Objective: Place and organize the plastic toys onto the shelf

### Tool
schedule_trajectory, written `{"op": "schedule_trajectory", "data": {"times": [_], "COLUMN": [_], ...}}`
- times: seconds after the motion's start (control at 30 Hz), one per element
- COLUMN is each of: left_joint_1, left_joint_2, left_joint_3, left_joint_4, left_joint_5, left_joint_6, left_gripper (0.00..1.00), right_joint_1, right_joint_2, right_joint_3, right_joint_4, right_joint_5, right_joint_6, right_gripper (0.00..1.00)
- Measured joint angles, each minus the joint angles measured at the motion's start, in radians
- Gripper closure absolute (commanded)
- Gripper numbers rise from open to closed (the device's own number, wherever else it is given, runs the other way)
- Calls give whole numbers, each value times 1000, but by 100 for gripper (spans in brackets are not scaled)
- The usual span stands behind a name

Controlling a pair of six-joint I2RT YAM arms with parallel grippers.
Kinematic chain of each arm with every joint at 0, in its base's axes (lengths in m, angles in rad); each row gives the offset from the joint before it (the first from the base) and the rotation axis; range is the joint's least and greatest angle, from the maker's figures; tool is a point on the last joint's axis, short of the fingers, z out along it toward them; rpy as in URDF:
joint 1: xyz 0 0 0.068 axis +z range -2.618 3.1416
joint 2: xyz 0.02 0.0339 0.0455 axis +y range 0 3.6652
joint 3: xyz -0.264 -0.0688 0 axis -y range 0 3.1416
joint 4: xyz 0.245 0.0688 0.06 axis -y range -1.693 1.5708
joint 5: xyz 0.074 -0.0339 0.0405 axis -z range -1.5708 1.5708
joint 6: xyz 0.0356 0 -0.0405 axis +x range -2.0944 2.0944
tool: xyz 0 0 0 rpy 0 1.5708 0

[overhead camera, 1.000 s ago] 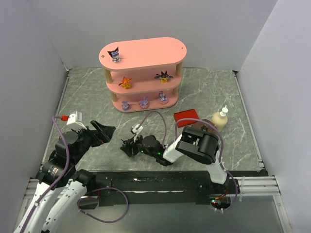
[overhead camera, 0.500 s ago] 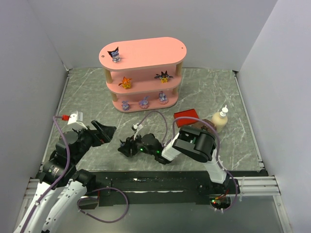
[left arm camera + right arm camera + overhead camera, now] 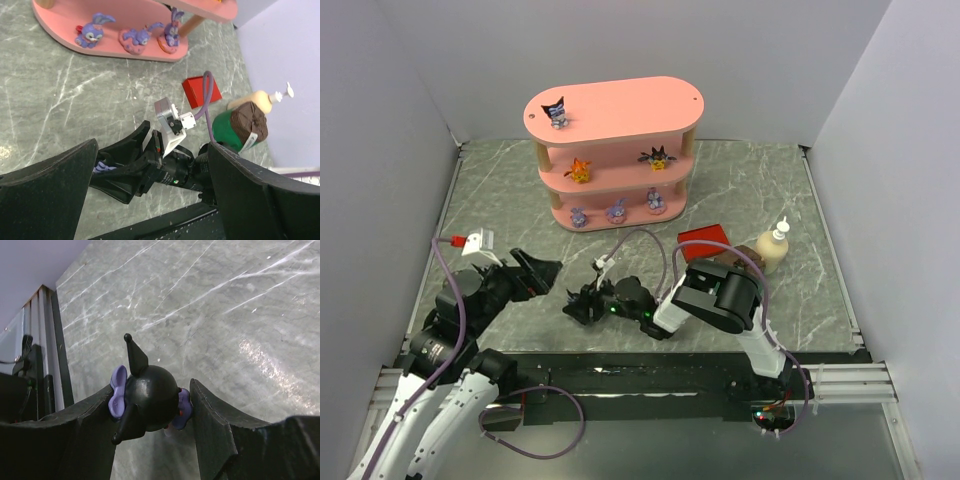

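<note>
The pink shelf point(image 3: 620, 105) stands at the back. A dark pointed-eared toy point(image 3: 556, 112) sits on its top board, an orange one point(image 3: 579, 170) and a spiky black one point(image 3: 657, 158) on the middle board. Three lilac toys point(image 3: 136, 40) line the bottom board. My right gripper point(image 3: 578, 303) lies low over the table near the front, shut on another dark pointed-eared toy point(image 3: 150, 395) with purple parts. My left gripper point(image 3: 545, 272) hovers just left of it, open and empty.
A flat red box point(image 3: 705, 240) lies right of centre. Beside it stand a green cylinder with a brown top point(image 3: 240, 127) and a cream pump bottle point(image 3: 775, 247). White walls close in the marbled grey table point(image 3: 500, 200) on three sides.
My right gripper has shifted slightly left with the dark toy in it. The left arm has barely moved.
</note>
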Motion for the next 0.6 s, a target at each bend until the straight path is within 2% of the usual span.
{"op": "schedule_trajectory", "data": {"times": [0.17, 0.4, 0.6], "left_joint_1": [0, 0, 0], "left_joint_2": [38, 175, 184], "left_joint_3": [-3, 8, -8], "left_joint_4": [7, -62, -107], "left_joint_5": [86, 220, 240], "left_joint_6": [18, 4, -70], "left_gripper": [1, 7, 16], "right_joint_1": [-2, -2, -2], "right_joint_2": [-21, -172, -306], "right_joint_3": [-54, -158, -196], "right_joint_4": [36, -29, -63], "right_joint_5": [-78, -235, -307], "right_joint_6": [-45, -138, -190], "right_gripper": [100, 100, 100]}}
